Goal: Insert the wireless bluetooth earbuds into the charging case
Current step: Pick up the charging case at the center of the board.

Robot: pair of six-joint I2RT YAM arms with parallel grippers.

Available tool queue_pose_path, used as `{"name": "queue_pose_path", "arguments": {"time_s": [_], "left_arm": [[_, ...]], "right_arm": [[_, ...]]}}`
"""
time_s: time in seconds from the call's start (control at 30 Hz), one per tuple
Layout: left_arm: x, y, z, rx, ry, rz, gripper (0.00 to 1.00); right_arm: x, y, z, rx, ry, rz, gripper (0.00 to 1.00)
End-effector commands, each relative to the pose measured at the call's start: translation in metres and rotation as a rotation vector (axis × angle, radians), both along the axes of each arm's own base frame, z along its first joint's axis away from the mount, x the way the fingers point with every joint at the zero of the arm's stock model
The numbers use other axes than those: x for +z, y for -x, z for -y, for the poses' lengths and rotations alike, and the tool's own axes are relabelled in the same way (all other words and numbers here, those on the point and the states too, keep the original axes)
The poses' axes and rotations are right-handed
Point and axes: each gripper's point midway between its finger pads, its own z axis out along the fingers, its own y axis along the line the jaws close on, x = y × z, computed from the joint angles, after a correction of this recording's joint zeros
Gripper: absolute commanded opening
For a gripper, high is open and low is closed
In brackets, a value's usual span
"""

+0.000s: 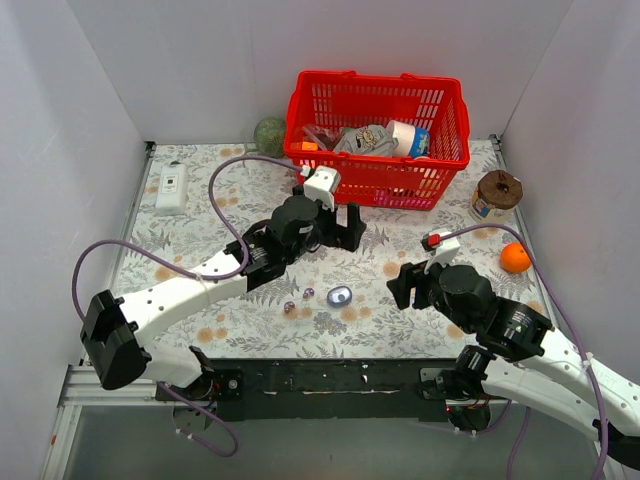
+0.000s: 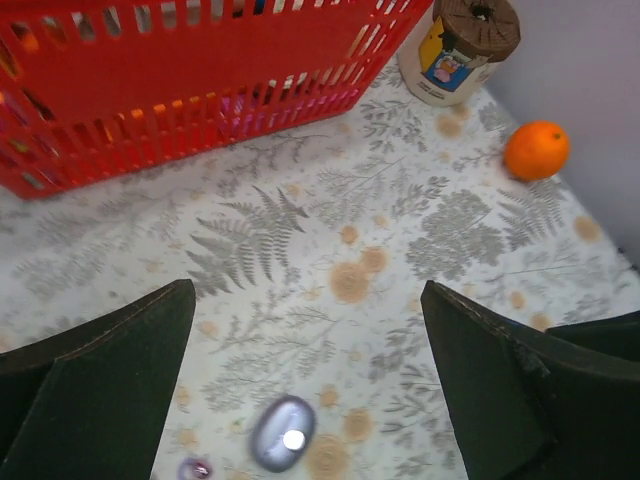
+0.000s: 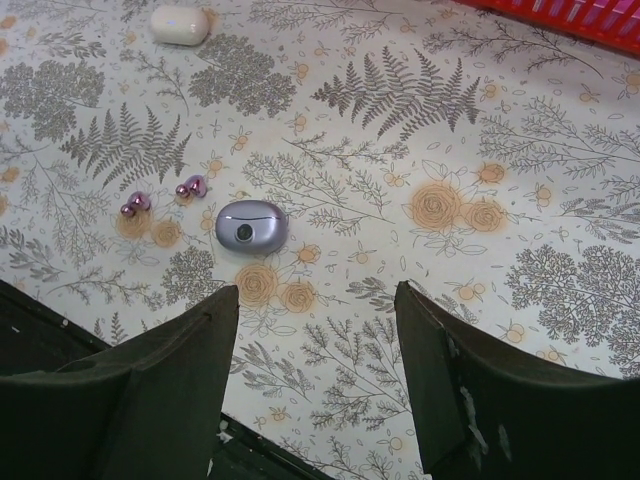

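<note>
Your right gripper sits nearest the lens: fingers apart, nothing between them, hanging over the desk just short of the charging case. Your left gripper is spread wide, also empty, raised over the desk between the red basket and the case. The case lies near the front edge and its lid looks down. Both earbuds lie loose just beside it on the left-arm side, apart from each other.

Risks:
- The buds are tiny and glossy, so an off-centre pinch likely squirts one away or rolls it off the near edge.
- They sit close to the case, so a wide finger can knock it.
- The lid probably needs opening first.
- Don't take the white pebble for the case.

Count: 2 earbuds, 1 case, 1 white pebble, 1 basket, 1 orange, 1 brown-lidded tub.
</note>
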Motion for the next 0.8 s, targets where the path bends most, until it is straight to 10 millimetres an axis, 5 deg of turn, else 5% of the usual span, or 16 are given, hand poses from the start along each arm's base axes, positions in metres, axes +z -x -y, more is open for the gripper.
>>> {"name": "queue_pose_path", "arguments": {"time_s": [0.0,0.07,0.23,0.47,0.77], "left_arm": [[-0.043,0.018,0.004,0.245,0.252,-0.458,0.98],[-0.067,0.035,0.004,0.421,0.351,-0.629,0.97],[-0.096,0.051,0.021,0.676,0.313,-0.62,0.98],[-0.161,0.069,-0.007,1.114,0.08,-0.749,0.98],[-0.185,0.072,-0.008,1.111,0.166,-0.828,0.98]], "right_arm": [[0.014,-0.005,-0.01,0.007,-0.058,0.026,0.71],[0.016,-0.005,-0.01,0.008,-0.061,0.026,0.71],[0.023,-0.002,-0.008,0.016,-0.061,0.034,0.7],[0.033,0.008,0.005,0.007,-0.117,0.037,0.7],[0.03,0.013,0.015,0.0,-0.116,0.043,0.7]]}}
